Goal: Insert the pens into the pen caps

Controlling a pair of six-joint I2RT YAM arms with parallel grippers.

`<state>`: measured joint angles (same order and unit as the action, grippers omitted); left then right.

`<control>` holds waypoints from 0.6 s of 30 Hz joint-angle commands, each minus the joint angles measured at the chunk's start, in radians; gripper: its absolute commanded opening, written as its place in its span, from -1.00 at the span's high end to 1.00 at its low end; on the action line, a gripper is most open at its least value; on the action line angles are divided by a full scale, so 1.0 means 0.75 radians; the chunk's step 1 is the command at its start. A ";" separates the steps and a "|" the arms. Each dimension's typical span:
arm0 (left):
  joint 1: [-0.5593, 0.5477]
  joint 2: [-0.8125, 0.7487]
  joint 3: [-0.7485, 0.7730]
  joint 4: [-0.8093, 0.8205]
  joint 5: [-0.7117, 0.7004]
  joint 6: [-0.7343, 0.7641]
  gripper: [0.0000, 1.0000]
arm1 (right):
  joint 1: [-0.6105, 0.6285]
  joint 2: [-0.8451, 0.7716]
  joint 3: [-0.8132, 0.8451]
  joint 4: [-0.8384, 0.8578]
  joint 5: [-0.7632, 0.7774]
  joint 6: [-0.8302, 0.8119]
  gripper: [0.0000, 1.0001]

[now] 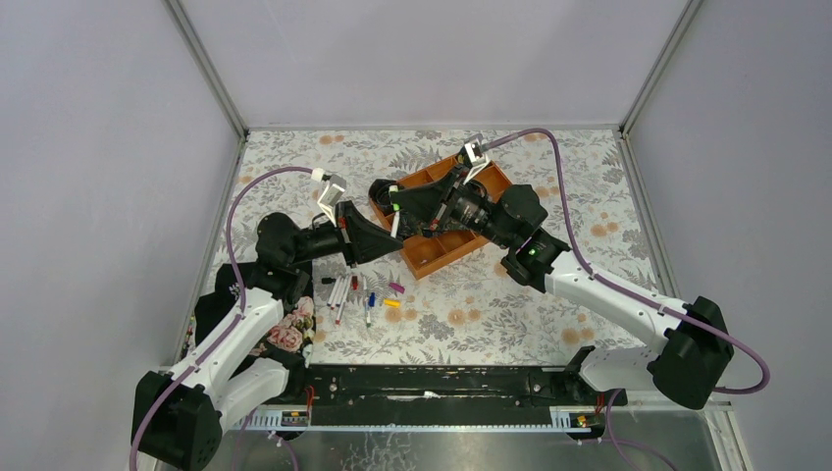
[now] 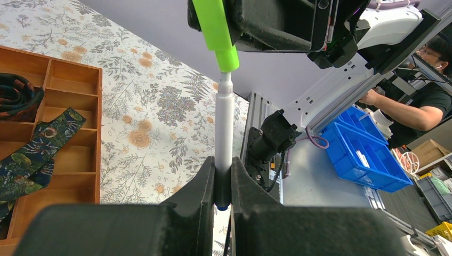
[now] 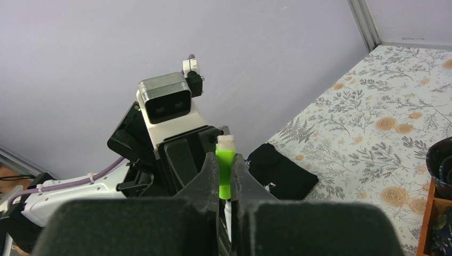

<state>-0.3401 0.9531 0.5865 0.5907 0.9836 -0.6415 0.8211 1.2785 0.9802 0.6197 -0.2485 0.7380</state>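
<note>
Floral-patterned desk point(image 1: 510, 324) stretched beneath both arms, with lilac walls point(image 1: 98, 147) around it. Above the desk, the left gripper point(image 2: 223, 178) was clamped narrow on a white pen point(image 2: 224, 122). The pen's upper end met the mouth of a neon green cap point(image 2: 217, 32), which was pinched tight in the right gripper point(image 3: 225, 178). More pens point(image 1: 340, 294) and loose caps point(image 1: 393, 302) lay on the desk near a wooden tray point(image 1: 432, 263) holding dark fabric point(image 2: 37, 144).

Left claw point(image 2: 223, 181) clamping white pen point(image 2: 224, 117), tip touching green cap point(image 2: 219, 37), wooden tray point(image 2: 99, 133) in the middle
</note>
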 commanded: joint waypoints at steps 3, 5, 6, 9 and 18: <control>-0.005 -0.023 -0.019 0.087 -0.004 -0.017 1.00 | 0.014 -0.035 0.029 0.086 -0.008 0.000 1.00; -0.006 -0.025 -0.021 0.094 -0.008 -0.021 1.00 | 0.014 -0.038 0.018 0.086 -0.006 -0.003 1.00; -0.005 -0.025 -0.021 0.094 -0.010 -0.021 1.00 | 0.014 -0.040 0.010 0.086 -0.007 -0.001 1.00; -0.005 -0.028 -0.025 0.095 -0.012 -0.024 1.00 | 0.013 -0.043 -0.001 0.084 -0.006 0.000 1.00; -0.005 -0.035 -0.035 0.143 -0.041 -0.059 1.00 | 0.020 -0.067 -0.040 0.081 -0.004 0.000 1.00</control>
<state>-0.3397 0.9421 0.5694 0.6022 0.9741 -0.6621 0.8230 1.2701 0.9546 0.6193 -0.2481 0.7383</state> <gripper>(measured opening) 0.066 0.049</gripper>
